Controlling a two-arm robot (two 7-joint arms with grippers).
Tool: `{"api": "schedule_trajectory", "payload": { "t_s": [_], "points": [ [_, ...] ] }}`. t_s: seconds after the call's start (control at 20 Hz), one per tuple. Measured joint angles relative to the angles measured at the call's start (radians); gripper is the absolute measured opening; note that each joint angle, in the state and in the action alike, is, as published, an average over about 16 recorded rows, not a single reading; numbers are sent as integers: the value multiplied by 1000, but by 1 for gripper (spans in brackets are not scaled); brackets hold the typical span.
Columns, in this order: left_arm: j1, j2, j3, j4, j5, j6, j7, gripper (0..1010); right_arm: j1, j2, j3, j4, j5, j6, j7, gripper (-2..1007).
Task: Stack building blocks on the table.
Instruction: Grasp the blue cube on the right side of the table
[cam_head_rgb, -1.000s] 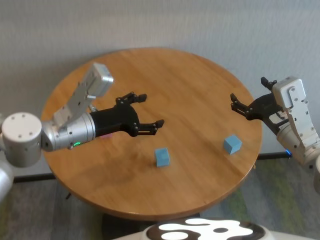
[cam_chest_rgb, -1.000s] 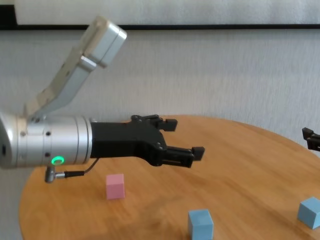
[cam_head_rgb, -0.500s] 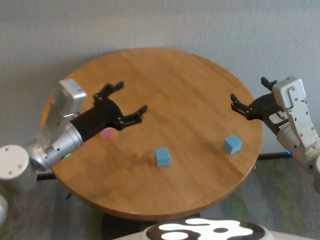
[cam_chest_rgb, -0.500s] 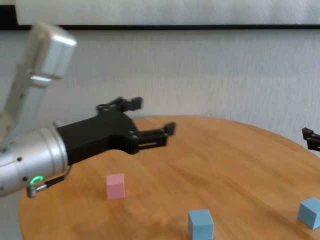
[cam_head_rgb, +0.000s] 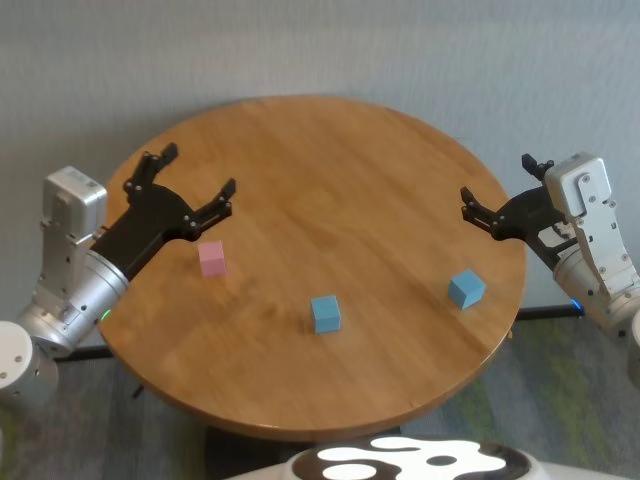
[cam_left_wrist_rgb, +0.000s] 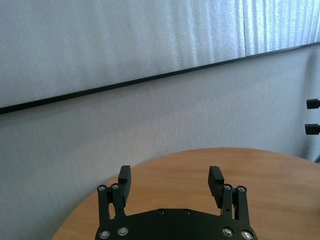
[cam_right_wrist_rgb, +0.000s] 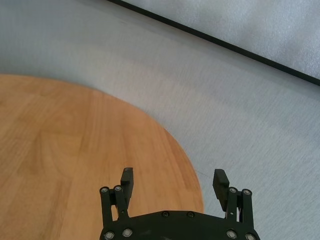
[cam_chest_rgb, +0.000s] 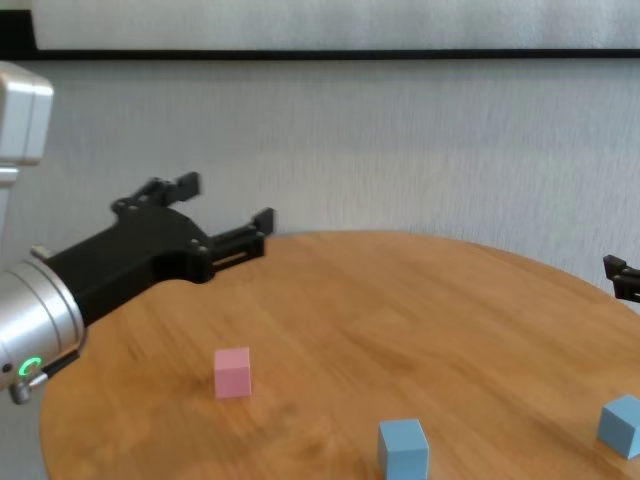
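The pink block (cam_head_rgb: 211, 258) (cam_chest_rgb: 232, 372) sits on the left part of the round wooden table (cam_head_rgb: 330, 170). One light blue block (cam_head_rgb: 325, 313) (cam_chest_rgb: 403, 449) sits near the table's middle front. The other light blue block (cam_head_rgb: 465, 289) (cam_chest_rgb: 621, 424) sits near the right edge. My left gripper (cam_head_rgb: 190, 180) (cam_chest_rgb: 222, 208) (cam_left_wrist_rgb: 171, 177) is open and empty, raised over the table's left edge, behind and left of the pink block. My right gripper (cam_head_rgb: 500, 190) (cam_right_wrist_rgb: 173, 180) is open and empty, held off the table's right edge, behind the right blue block.
A grey wall (cam_chest_rgb: 400, 140) stands behind the table. Grey floor (cam_head_rgb: 560, 400) shows beyond the table's rim. The robot's white body (cam_head_rgb: 410, 462) is at the front edge.
My left arm has drawn back to the left, from over the table's middle to its left edge, uncovering the pink block. The gripper stays open. The right arm and the blocks have not moved.
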Motion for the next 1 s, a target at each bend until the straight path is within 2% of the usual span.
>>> {"api": "schedule_trajectory", "payload": {
  "t_s": [0.25, 0.45, 0.65, 1.0],
  "points": [
    [7, -3, -14, 3, 9, -7, 23, 1000, -9, 3, 5, -13, 12, 18, 11, 1005],
    [7, -4, -16, 3, 13, -6, 24, 1000, -30, 12, 20, -48, 47, 64, 32, 1005],
    [4, -3, -11, 4, 10, -2, 18, 1000, -63, 28, 45, -98, 99, 130, 67, 1005],
    [1, -2, -6, 4, 6, 3, 11, 1000, -124, 58, 91, -183, 205, 272, 139, 1005]
  ]
}}
